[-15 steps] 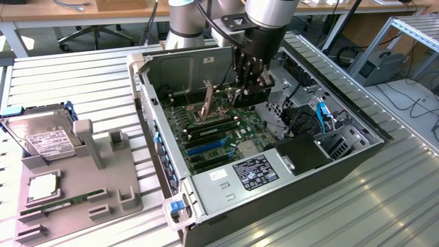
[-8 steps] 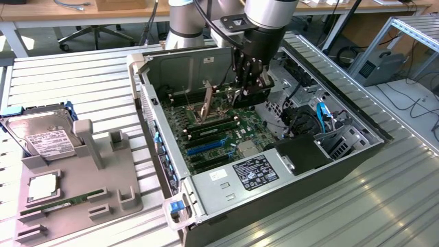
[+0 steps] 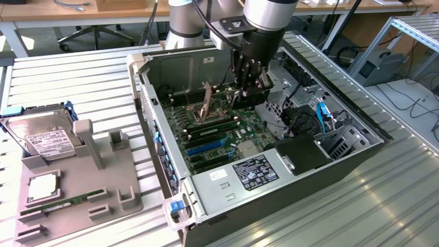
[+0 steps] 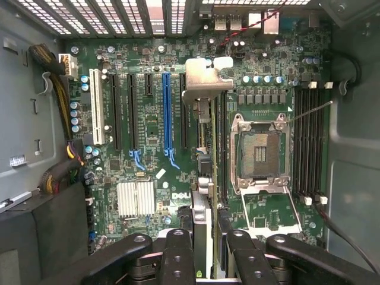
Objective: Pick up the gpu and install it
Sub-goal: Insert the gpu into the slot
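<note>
Carefully, you held the gpu (image 4: 205, 148) on edge in the clenched gripper (image 4: 208, 249) above the motherboard (image 4: 148, 119); lining it straight with a slot mattered most.

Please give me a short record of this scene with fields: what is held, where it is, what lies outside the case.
end effector: closed on the thin green card with silver metal bracket, edge-on between its fingers
position: inside the open black computer case, above the green motherboard
blue slot: empty
outside the case: silver hard drive with white label and narrow green RAM stick on the grey holder tray
</note>
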